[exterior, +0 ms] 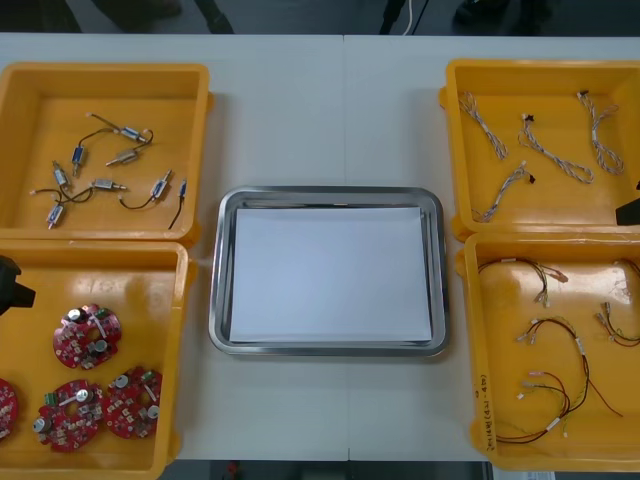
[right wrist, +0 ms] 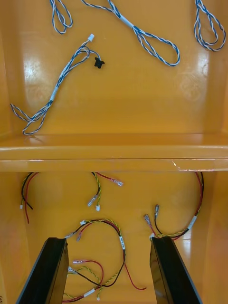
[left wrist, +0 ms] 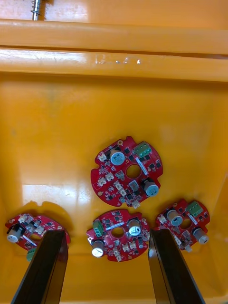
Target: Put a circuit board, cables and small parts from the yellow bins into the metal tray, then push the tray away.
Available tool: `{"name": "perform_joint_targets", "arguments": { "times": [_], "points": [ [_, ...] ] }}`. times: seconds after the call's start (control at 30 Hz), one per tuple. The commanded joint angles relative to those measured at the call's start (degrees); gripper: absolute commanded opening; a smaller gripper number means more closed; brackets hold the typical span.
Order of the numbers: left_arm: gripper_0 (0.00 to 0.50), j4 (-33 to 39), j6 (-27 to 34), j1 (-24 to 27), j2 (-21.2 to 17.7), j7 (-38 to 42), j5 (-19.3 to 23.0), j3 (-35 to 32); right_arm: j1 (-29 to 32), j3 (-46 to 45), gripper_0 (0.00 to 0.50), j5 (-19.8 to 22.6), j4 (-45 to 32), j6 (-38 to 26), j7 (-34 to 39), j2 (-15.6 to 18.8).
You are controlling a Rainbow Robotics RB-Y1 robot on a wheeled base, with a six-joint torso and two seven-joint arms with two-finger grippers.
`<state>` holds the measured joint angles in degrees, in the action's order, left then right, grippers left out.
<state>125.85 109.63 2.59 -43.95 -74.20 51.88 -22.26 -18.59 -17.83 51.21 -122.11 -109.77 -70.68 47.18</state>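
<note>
Black, flat-sided fingers of the left gripper [left wrist: 107,232] stood wide apart, holding nothing, above the glossy plastic floor of the near-left yellow bin [left wrist: 57,142]. Four round red circuit boards [left wrist: 127,173] lay flat there, studded with small silver-topped cylinders and green and white connectors, and one board showed between the fingers, below them. Likewise, the right gripper [right wrist: 109,239] was fully open and empty over the near-right yellow bin [right wrist: 61,199], above thin red and yellow cables [right wrist: 121,241] lying in loose loops with white connector ends. Beyond that bin's smooth rim, the far-right yellow bin [right wrist: 142,104] held twisted blue and white cables [right wrist: 52,95]. From the front, the far-left yellow bin [exterior: 60,100] held small metal parts [exterior: 105,184] trailing thin black wires. Between the bins, the rectangular shiny metal tray [exterior: 216,290], with rounded corners and a raised rim, sat flat on the light table [exterior: 330,110], a smooth white sheet [exterior: 330,275] covering its inside.
</note>
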Motion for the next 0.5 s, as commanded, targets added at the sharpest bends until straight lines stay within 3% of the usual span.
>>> {"name": "perform_joint_targets", "arguments": {
  "times": [0.03, 0.33, 0.5],
  "points": [
    [0.5, 0.27, 0.37, -0.66, -3.07, -4.29, 1.12, 0.29, 1.28, -1.95, 0.5, 0.65, -1.11, -0.23, 1.6, 1.07],
    [0.5, 0.27, -0.21, -0.66, -5.44, -7.28, 2.17, 2.66, 6.29, -1.24, 0.5, 1.79, -1.2, -0.23, 0.72, 0.99],
    [0.5, 0.27, -3.2, -0.66, -7.46, -8.69, 2.61, 5.39, 11.21, -0.54, 0.5, 2.32, -1.2, 4.56, -0.07, 0.99]
  ]
}}
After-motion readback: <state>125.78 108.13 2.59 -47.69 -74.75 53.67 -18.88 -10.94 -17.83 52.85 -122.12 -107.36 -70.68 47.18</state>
